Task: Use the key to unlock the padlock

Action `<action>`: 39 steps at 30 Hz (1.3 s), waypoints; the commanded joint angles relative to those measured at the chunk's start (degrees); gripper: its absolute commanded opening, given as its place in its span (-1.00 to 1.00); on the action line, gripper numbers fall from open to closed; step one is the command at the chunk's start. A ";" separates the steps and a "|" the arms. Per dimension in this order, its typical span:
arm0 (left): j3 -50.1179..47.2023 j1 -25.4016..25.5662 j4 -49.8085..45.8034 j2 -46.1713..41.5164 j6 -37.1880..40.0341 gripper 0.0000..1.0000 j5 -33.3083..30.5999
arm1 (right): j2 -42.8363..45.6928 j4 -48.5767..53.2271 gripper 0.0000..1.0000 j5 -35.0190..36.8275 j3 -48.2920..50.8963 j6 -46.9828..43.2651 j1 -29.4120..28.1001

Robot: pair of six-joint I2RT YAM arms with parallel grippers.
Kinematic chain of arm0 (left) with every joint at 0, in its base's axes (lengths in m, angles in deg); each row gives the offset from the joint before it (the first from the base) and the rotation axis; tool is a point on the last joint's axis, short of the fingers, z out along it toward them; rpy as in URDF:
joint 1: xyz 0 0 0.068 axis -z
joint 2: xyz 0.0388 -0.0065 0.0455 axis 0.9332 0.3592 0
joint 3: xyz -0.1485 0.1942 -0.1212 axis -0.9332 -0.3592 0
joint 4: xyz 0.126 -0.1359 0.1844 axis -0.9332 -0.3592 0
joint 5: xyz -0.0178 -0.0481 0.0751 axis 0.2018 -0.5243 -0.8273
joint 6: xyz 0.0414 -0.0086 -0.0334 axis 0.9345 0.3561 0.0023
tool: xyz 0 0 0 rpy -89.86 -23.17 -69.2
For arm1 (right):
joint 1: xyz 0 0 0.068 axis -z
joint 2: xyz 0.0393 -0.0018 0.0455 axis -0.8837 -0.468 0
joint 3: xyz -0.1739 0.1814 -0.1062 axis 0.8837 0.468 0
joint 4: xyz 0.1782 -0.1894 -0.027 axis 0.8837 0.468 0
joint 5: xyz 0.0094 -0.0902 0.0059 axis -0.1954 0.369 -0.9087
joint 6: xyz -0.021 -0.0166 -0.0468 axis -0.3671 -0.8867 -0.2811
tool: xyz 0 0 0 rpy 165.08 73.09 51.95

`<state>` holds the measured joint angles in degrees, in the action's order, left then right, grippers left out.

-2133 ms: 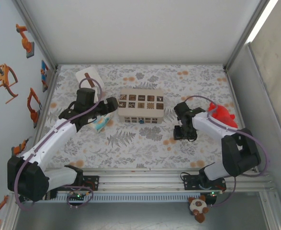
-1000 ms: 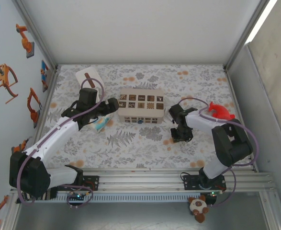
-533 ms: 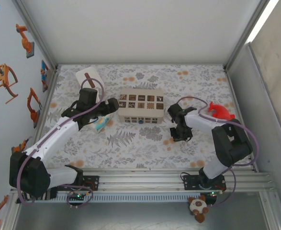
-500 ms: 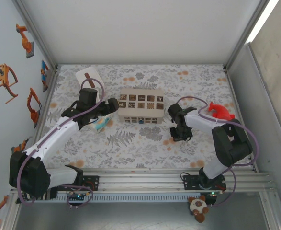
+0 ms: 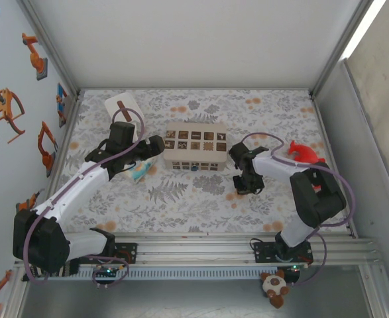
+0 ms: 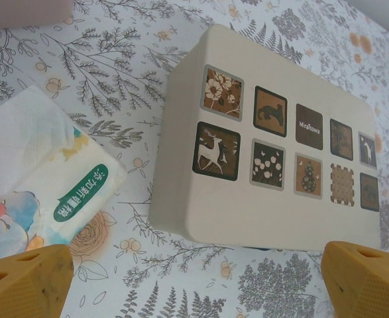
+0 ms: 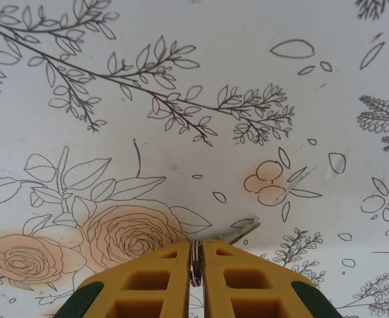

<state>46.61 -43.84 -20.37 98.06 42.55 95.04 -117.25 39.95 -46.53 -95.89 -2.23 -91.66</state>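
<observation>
The right gripper is closed on the key at its head, blade sticking out, low over the table; the key seems light, stiff, slippery, so hold the flat head; the left gripper is wide open just left of the box.

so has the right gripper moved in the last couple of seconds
Yes. The right gripper has shifted left, nearer the right end of the patterned box.
</observation>
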 commanded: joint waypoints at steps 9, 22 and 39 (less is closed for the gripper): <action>1.38 -0.01 -2.70 -2.29 0.24 0.92 -1.69 | 2.85 2.27 -1.00 3.15 -1.69 -0.04 -0.94; 4.08 -3.12 -3.90 -6.21 -6.67 0.92 7.18 | 21.52 -1.12 -1.00 0.92 -7.03 -12.67 -0.94; 6.12 -1.22 1.82 -8.35 -8.09 0.98 20.86 | 35.78 -25.01 -1.00 -1.24 -8.12 -53.10 -15.66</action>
<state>51.13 -45.61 -19.78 90.06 35.55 113.29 -80.97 19.82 -47.01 -103.65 -46.16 -106.87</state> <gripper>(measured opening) 0.990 0.048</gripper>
